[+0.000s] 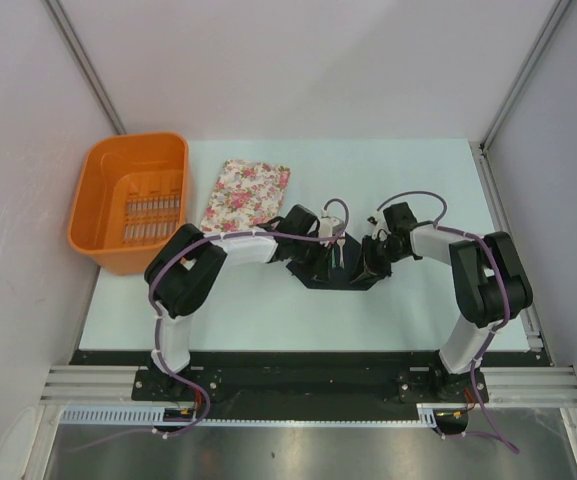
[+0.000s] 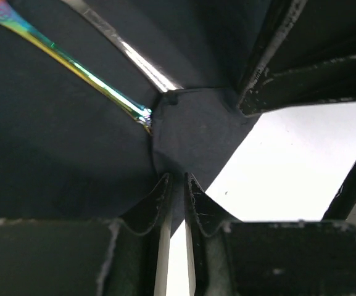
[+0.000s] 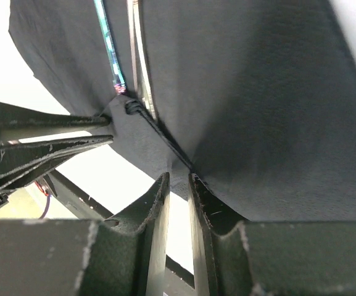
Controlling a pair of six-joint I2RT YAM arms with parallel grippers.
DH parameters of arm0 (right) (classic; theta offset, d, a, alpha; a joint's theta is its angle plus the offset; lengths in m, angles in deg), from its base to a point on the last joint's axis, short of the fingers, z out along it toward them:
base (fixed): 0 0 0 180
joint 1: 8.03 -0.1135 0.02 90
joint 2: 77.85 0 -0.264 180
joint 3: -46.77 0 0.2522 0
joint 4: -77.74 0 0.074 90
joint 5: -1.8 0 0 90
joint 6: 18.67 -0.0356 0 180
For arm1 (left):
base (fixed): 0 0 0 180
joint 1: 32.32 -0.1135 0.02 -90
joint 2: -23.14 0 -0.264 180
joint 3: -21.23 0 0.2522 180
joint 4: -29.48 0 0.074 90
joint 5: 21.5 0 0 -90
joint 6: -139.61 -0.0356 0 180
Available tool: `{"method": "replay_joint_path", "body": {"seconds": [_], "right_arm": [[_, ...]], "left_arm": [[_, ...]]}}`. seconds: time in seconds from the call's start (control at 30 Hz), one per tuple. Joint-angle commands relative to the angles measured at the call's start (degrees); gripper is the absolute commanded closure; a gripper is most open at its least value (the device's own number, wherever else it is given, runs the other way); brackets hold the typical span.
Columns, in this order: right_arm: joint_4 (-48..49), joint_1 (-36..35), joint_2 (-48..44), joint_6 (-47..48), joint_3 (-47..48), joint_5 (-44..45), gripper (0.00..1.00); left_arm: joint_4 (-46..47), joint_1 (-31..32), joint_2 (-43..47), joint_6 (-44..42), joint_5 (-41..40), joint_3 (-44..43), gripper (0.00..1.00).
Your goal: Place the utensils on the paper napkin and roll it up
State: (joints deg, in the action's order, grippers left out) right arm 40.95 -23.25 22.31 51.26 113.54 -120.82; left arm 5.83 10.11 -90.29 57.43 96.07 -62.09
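Note:
The black paper napkin [image 1: 338, 278] lies at the table's middle between both grippers, its near edge folded up. The slim utensils [image 1: 337, 250] lie on it, partly hidden by the arms. In the left wrist view an iridescent handle [image 2: 73, 61] and a silver handle [image 2: 142, 61] run under the napkin fold [image 2: 190, 129]. My left gripper [image 2: 178, 185] is shut on the napkin's edge. My right gripper [image 3: 178, 180] is still slightly open around the napkin's edge [image 3: 147, 142], with the handles [image 3: 111, 55] just beyond. In the top view the left gripper [image 1: 318, 258] and the right gripper [image 1: 371, 258] face each other.
An orange basket [image 1: 128, 200] stands at the far left. A pink-and-white floral cloth [image 1: 246, 195] lies beside it, behind the left arm. The white table top [image 1: 418, 310] ends in a black rail at the near edge.

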Motion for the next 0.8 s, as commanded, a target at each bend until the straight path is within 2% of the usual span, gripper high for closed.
{"method": "replay_joint_path", "body": {"seconds": [0.0, 0.2, 0.43, 0.77], "right_arm": [[0.26, -1.47, -3.65, 0.13, 2.18, -1.56, 0.77], [0.53, -4.11, -3.05, 0.39, 1.92, -0.87, 0.77], [-2.11, -0.95, 1.70, 1.97, 3.23, 1.59, 0.82], [-6.68, 0.46, 1.71, 6.18, 4.29, 5.55, 0.80]], "left_arm": [[0.40, -0.33, -0.48, 3.08, 3.36, -2.34, 0.83], [0.57, -1.04, -0.92, 4.58, 3.98, -2.07, 0.83], [0.57, -2.00, -1.62, 6.16, 4.16, -1.72, 0.85], [-0.57, -2.36, -2.85, 7.04, 3.45, -2.33, 0.91]]}}
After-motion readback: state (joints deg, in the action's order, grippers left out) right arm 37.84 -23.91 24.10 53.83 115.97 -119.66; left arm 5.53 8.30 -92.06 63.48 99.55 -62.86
